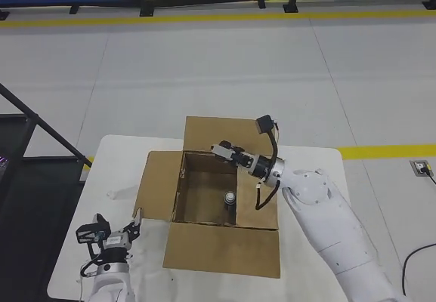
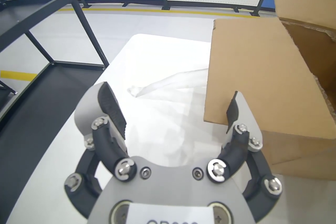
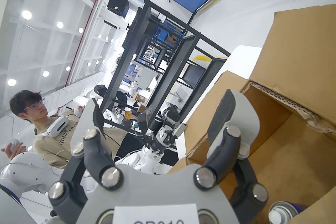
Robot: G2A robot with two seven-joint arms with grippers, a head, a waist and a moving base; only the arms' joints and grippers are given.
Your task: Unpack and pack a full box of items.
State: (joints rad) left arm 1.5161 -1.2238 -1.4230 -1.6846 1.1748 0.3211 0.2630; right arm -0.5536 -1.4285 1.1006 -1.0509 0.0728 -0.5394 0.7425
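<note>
The box (image 1: 221, 249) is plain brown cardboard, matt and slightly fibrous, with rough corrugated fluting along its cut edges (ragged at one corner). The tabletop (image 1: 119, 162) is smooth and white with a faint sheen, and the plastic film (image 2: 173, 82) on it is clear, thin and crinkled. The left tool (image 2: 170, 92) and right tool (image 3: 161, 100) have satin-grey metal plates, shiny screws and matt black links; their pads (image 2: 113, 109) look like black ribbed rubber. The can (image 3: 282, 212) has a glossy metal rim and a white plastic top. The rack (image 2: 29, 12) is matt black metal.
</note>
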